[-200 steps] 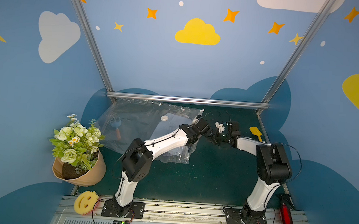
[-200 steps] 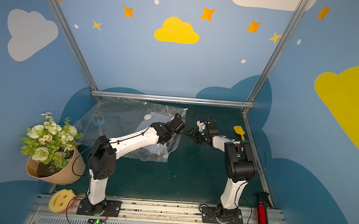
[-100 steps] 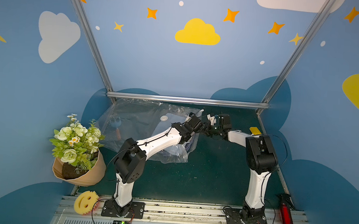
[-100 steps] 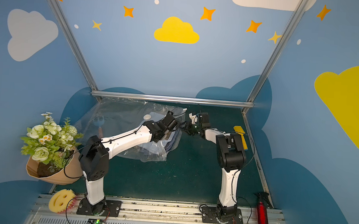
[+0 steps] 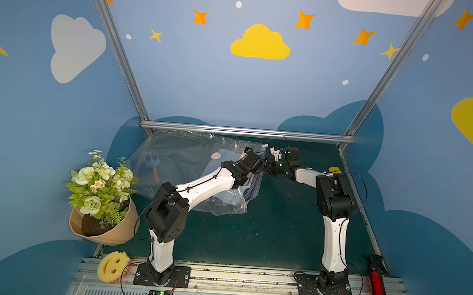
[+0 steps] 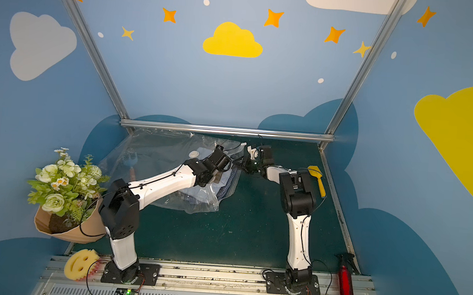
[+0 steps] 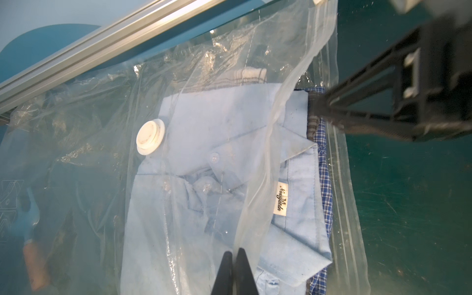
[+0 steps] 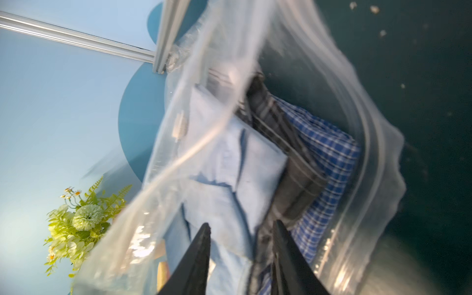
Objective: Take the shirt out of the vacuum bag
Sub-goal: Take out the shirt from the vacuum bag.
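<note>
You have the dark green counter [image 5: 281,228] under everything. The vacuum bag [image 5: 183,153] lies on its far left part, with the far edge against the metal rail [image 5: 245,131] at the back. The bag is clear and crinkled. Its open mouth, with the zip strips, faces the right side, toward the middle of the counter.

Inside, close to this mouth, you see a stack of 3 folded fabrics: the light blue shirt [image 7: 229,127] on top, a dark striped fabric [image 8: 286,143] under it, and a blue checked fabric [image 8: 329,153] lowest. All 3 are inside the bag, and their edges come almost to the zip strips.

The left tool [image 7: 233,258] is above the light blue shirt. Its 2 fingers are pressed together on the edge of the upper plastic layer, which is lifted off the shirt.

The right tool [image 8: 241,223] is at the mouth, coming from the right side. Its 2 fingers stand apart, with the light blue shirt and the dark striped fabric in the gap between them. This view is blurred, so you cannot tell if the fingers touch the cloth.

The round white valve [image 7: 150,138] sits on the upper layer, apart from both tools. A small white label [image 7: 281,199] shows inside the shirt's collar.
</note>
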`<state>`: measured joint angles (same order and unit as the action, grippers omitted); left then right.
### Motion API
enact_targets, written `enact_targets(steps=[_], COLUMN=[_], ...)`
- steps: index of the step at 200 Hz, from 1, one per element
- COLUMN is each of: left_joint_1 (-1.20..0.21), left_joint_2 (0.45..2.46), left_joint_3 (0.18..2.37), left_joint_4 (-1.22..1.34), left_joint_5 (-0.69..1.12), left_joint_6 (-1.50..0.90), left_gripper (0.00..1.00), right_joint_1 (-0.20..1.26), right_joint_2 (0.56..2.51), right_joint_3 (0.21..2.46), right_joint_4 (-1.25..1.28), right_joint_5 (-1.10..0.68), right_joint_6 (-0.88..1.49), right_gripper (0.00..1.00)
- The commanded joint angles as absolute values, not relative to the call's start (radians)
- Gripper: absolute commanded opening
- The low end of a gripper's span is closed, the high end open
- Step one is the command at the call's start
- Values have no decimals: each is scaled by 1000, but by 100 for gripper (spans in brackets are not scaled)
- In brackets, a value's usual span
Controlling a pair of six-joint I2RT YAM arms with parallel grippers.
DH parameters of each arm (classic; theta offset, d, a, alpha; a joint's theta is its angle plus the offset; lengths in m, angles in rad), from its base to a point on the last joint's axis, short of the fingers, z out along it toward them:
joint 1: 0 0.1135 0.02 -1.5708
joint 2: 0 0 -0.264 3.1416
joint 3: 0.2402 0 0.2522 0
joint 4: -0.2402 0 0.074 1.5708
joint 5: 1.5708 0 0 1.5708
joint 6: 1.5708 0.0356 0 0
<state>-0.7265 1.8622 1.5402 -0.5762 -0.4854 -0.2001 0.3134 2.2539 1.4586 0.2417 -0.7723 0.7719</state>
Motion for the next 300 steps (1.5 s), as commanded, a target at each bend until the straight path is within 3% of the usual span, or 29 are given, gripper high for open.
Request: enact_targets(steps=[1,208,300], left_joint_1=[-715,-698,-696], left_joint_2=[1832,1831,1836], left_joint_3=[1529,1503,1515], left_joint_4=[-587,-581,-588], left_joint_5=[-479,-453,-442], left_joint_6=[-216,-226,-230], left_gripper=[6,4,4], right_joint_1=[328,341,341], right_joint_2=[2279,2126,2287], right_joint_3=[1491,1387,1505], right_joint_4=[286,244,319], right_joint_5=[-792,-750,-768], right_joint_6=[790,769,822], right_gripper=[38,34,34])
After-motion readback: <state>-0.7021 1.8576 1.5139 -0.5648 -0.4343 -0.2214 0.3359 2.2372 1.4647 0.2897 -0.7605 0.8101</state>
